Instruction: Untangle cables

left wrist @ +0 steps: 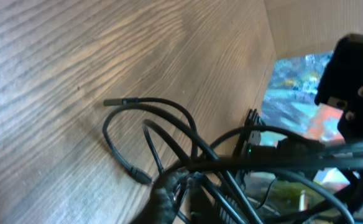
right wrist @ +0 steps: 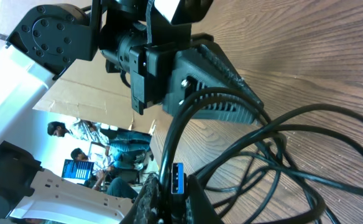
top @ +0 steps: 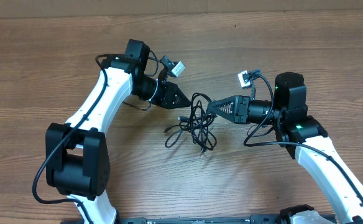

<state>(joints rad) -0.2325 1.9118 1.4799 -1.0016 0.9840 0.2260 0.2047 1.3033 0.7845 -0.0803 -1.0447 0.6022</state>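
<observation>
The cables (top: 197,127) hang as a knot of thin black loops above the wooden table between my two arms. My left gripper (top: 186,98) points right at the knot's upper loop. In the left wrist view its fingertips (left wrist: 175,180) are shut, and a strand (left wrist: 150,115) seems pinched between them. My right gripper (top: 210,106) points left from the other side. It is shut (right wrist: 174,193) on a cable end with a blue-cored plug (right wrist: 176,177). A thick loop (right wrist: 219,93) arcs from there toward the left gripper's tip (right wrist: 256,106).
The left arm's base (top: 125,219) stands at the front left and the right arm (top: 330,168) runs to the front right. Small white-faced cameras (top: 177,67) (top: 247,78) and thicker cords hang off both wrists. A silver-tipped plug (top: 204,151) is at the knot's near side.
</observation>
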